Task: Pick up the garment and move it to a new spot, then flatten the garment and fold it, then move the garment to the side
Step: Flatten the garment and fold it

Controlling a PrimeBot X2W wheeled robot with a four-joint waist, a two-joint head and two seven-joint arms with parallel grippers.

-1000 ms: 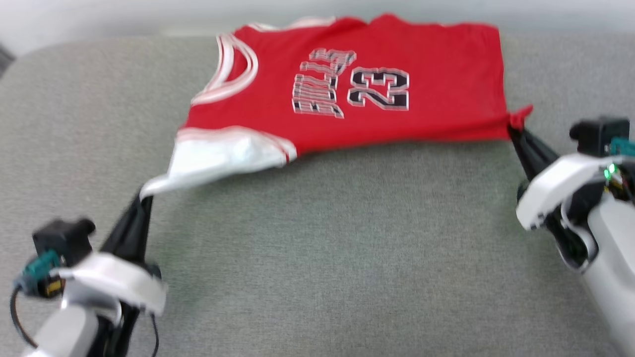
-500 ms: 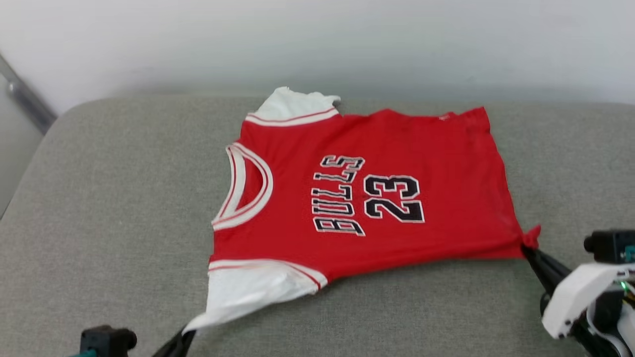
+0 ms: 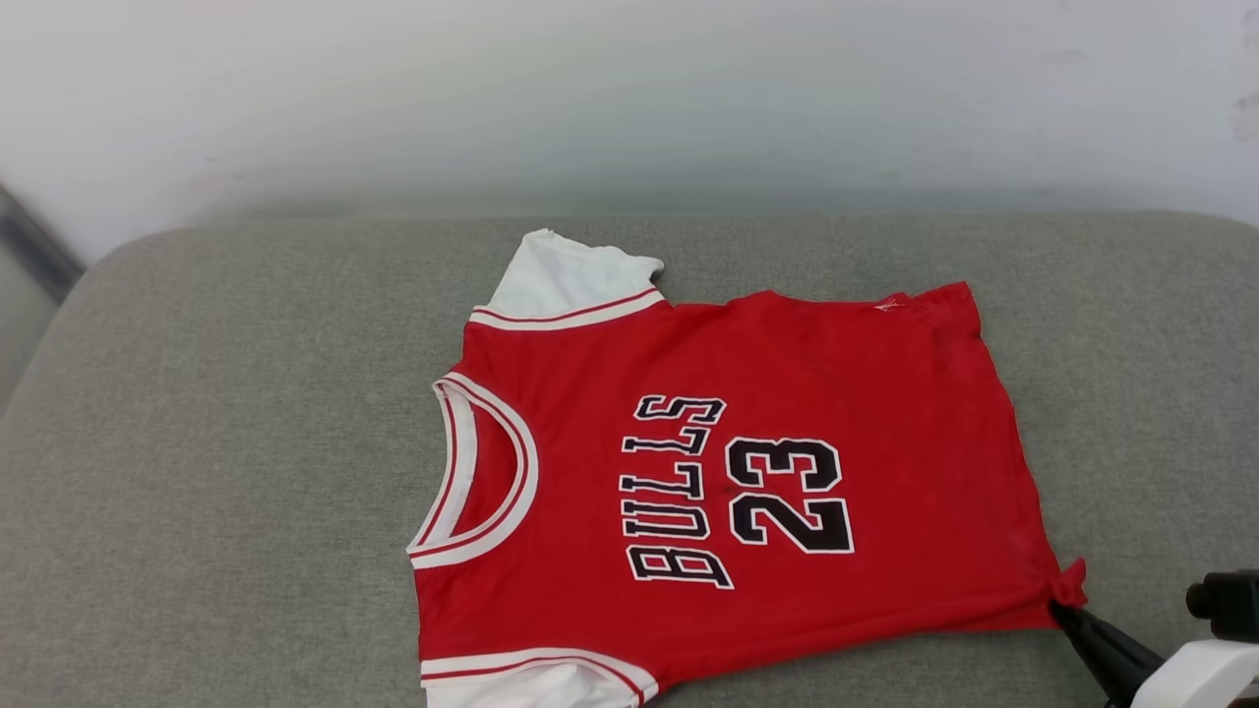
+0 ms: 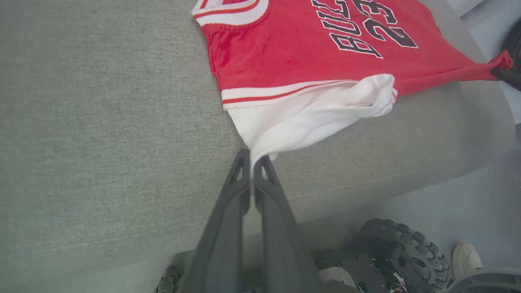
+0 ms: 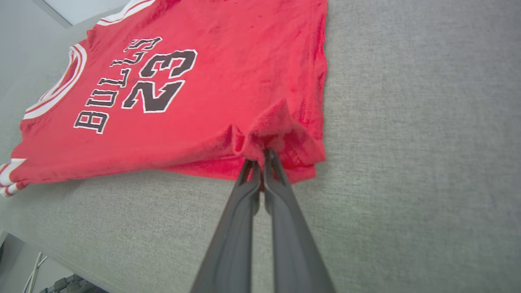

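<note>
Camera: the head view has swung upward. The wall (image 3: 629, 98) now takes the top third above the cushion (image 3: 246, 442), whose back edge sat at the very top a second ago.
Shirt (image 3: 748, 472): its far edge overlapped the cushion's back edge before. Now it lies just short of that edge.
Far sleeve (image 3: 566, 275): a mere sliver a second ago, now spread flat near the cushion's back edge.
Sharpness: blurred a second ago, crisp now.

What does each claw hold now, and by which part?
Both hold the garment. The left claw is shut on the tip of its near white sleeve; the right claw is shut on its bunched red hem corner.
</note>
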